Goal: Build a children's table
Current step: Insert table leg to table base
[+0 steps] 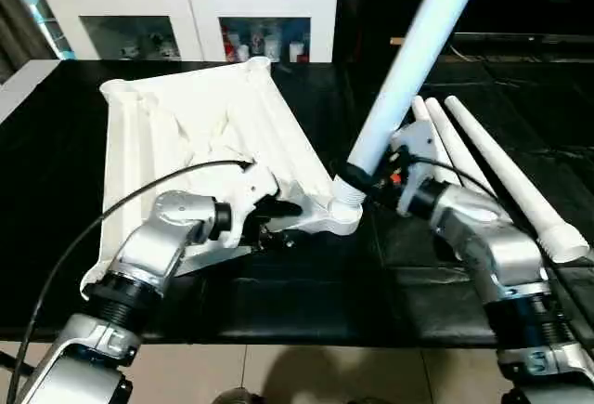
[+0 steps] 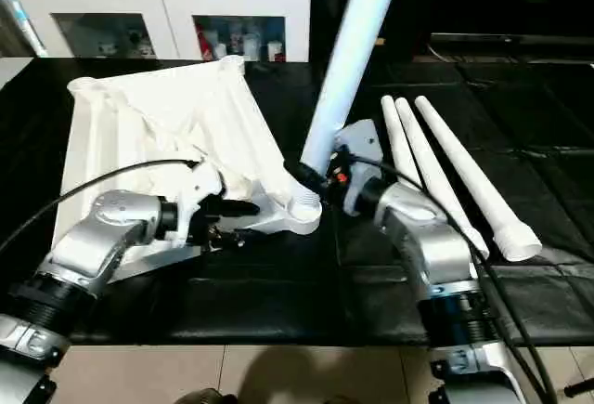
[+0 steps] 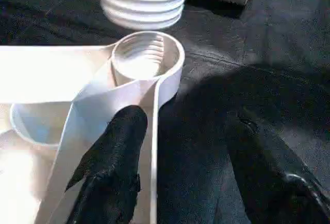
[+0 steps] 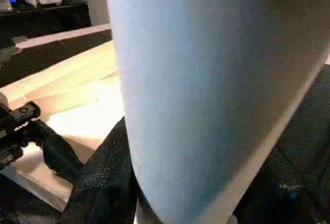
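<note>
The white tabletop lay upside down on the black mat, ribs up, its near-right corner resting on the mat. At that corner the round socket faced up, threads showing inside. The right tool was clamped on the lower end of 1 leg, which leaned up and away to the right, its threaded end hanging just above the socket and not yet in it. The left tool sat at the tabletop's near edge just left of the socket; 1 black finger rested on the rib leading to the socket, the other stood well apart over the mat, so the jaws were wide and gripped nothing.

To my eye the step was starting the thread. The leg looked tilted against the socket's axis; I'd have wanted it stood square to the socket before lowering, or the thread could cross. The tabletop needed steadying, since the corner may slide under a push. Lower gently, then turn.

Counted: 1 tabletop, 4 legs in all, 1 held and 3 spare legs lying side by side on the mat to the right. 2 corner sockets could be made out clearly, the near one and a far one. 1 white cabinet stood behind.
</note>
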